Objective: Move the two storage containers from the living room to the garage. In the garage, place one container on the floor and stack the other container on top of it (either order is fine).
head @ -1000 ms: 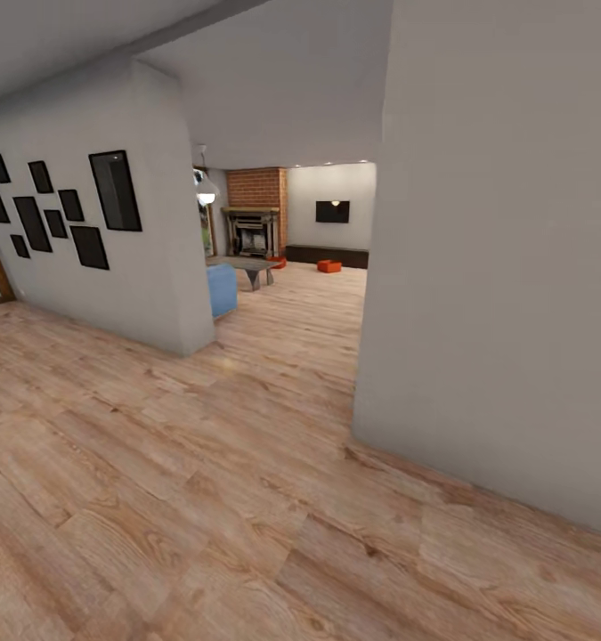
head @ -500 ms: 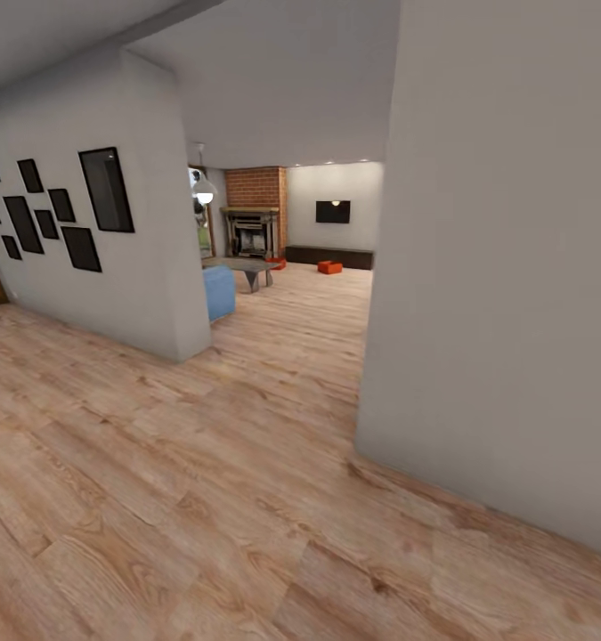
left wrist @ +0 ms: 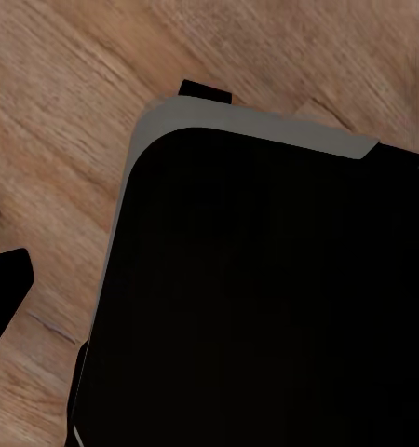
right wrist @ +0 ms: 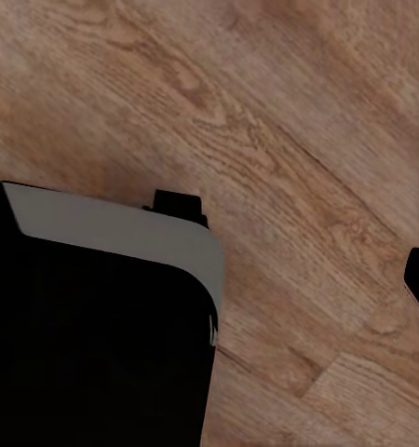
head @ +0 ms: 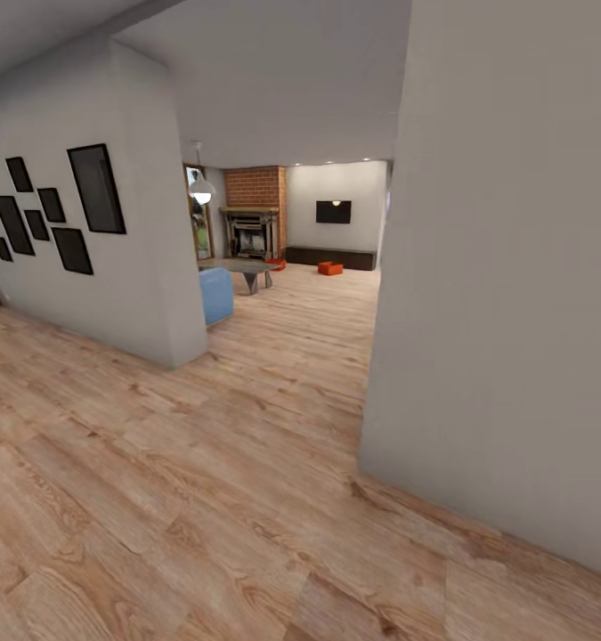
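Far down the hallway, two storage containers [head: 329, 268]

No legible txt, labels or nos. anywhere in these views.

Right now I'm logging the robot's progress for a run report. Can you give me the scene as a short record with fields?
location: hallway, wood-plank floor
ahead: living room through opening, brick chimney, wall TV
containers: one orange-red bin on the far floor by the dark bench; another orange-red shape near the fireplace, too small to identify
near right: grey wall
task stage: containers not yet reached
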